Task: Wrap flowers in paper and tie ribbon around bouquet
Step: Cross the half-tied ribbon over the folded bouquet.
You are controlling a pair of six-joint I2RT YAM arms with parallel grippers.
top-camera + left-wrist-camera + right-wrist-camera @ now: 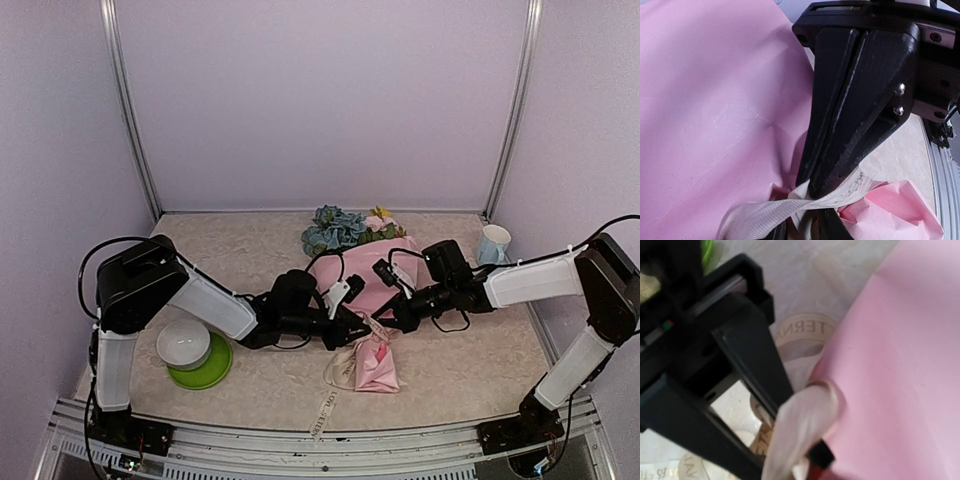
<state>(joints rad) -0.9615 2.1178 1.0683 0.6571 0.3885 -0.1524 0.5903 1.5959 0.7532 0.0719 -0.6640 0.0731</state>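
The bouquet [362,272] lies on the table as a pink paper [705,100] cone, with blue, pink and yellow flowers [345,228] showing at its far end. The cream ribbon [765,212] crosses the cone's pinched neck, and its lettered tail [325,405] trails toward the front edge. My right gripper [812,190] is shut on the ribbon at the neck. My left gripper [807,232] meets it there from the left. Its jaws stand narrowly apart with ribbon between them, and whether they grip it is unclear. The right wrist view shows ribbon [795,425] bunched against the paper [900,365].
A white bowl [183,343] sits on a green plate [210,370] at the front left, beside my left arm. A pale blue mug [493,243] stands at the back right. The cone's crumpled narrow end [378,368] points at the front rail.
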